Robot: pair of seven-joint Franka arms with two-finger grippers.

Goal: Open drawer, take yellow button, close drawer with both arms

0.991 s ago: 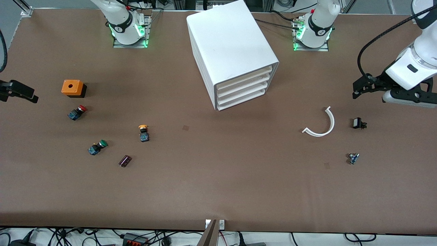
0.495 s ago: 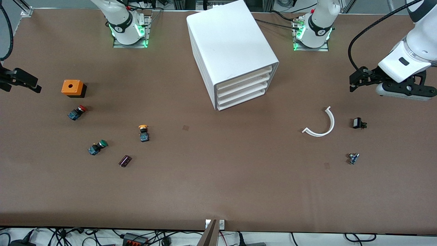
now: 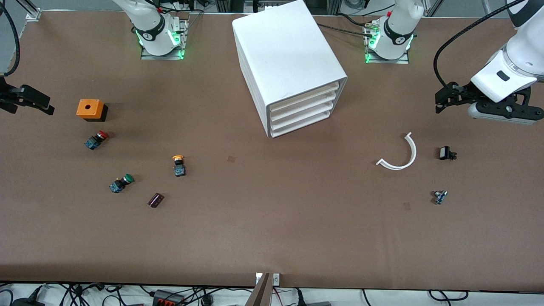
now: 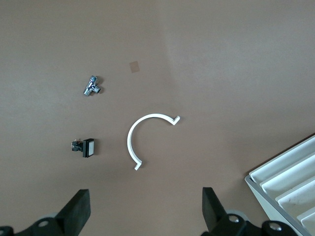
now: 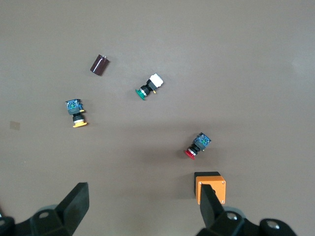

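Note:
The white cabinet (image 3: 289, 59) stands mid-table near the bases, with all four drawers shut. The uppermost drawer (image 3: 305, 96) is flush with the others. The yellow-capped button (image 3: 178, 165) lies on the table toward the right arm's end, and it also shows in the right wrist view (image 5: 76, 114). My left gripper (image 3: 438, 103) hangs open and empty over bare table at the left arm's end; in its wrist view (image 4: 145, 211) a corner of the cabinet (image 4: 288, 182) shows. My right gripper (image 3: 32, 102) hangs open and empty over the table beside the orange box, as its wrist view (image 5: 142, 204) shows.
An orange box (image 3: 90, 109), a red-capped button (image 3: 95, 139), a green-capped button (image 3: 121, 182) and a dark cylinder (image 3: 155, 199) lie near the yellow one. A white arc (image 3: 399, 153), a black part (image 3: 446, 153) and a metal fitting (image 3: 440, 196) lie toward the left arm's end.
Both grippers have shifted a little toward the bases' side of the table, then held still. Nothing on the table has moved.

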